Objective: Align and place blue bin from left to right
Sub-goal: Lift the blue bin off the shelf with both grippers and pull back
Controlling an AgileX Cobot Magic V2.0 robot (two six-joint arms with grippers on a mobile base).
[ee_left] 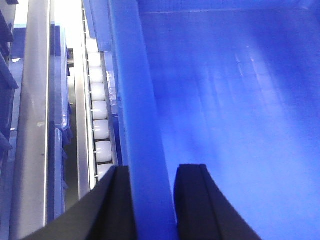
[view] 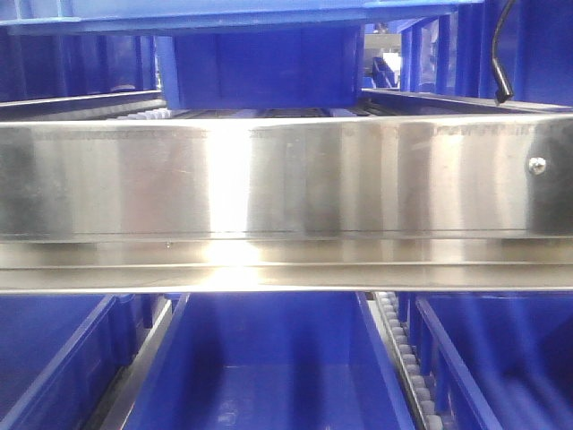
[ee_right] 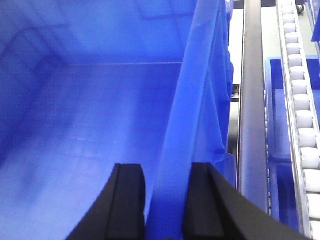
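1. The left gripper and the right gripper each pinch a side wall of the blue bin, which is held between them.
2. Uneven pulling could twist it, snagging the roller track alongside.
3. Such narrow holds might slip.

The left tool rises from 6 o'clock in its wrist view and points toward 12. Its two black fingers are clamped on a wall of the blue bin, one pad on each side. The right tool also points toward 12, and its black fingers pinch a bin wall in the same way.
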